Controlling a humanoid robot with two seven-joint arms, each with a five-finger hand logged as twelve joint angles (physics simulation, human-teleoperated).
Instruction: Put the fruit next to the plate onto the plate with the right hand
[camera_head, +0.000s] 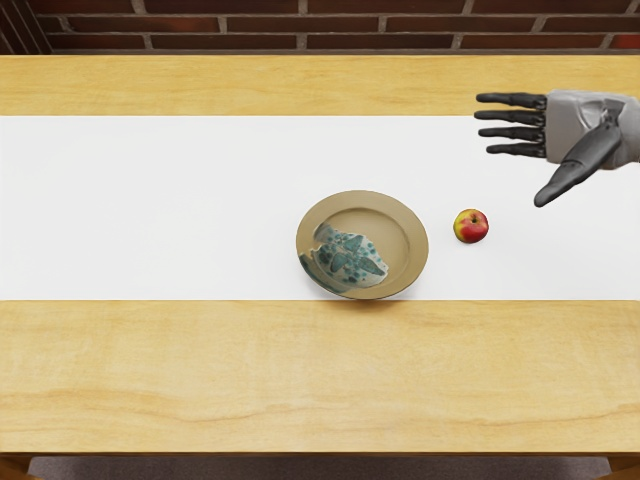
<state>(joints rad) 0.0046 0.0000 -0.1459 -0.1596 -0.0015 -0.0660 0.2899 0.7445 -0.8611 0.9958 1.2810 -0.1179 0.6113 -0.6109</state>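
A small red and yellow apple (471, 226) lies on the white table runner, just right of the plate and not touching it. The plate (395, 225) is round and tan with a blue-green pattern in its lower left part; nothing lies on it. My right hand (525, 140) comes in from the right edge, above and to the right of the apple, well apart from it. Its fingers are stretched out flat toward the left, the thumb angled down, and it holds nothing. The left arm does not show.
A white runner (150, 210) crosses the wooden table (300, 380) from left to right. A brick wall (300, 25) stands behind the table's far edge.
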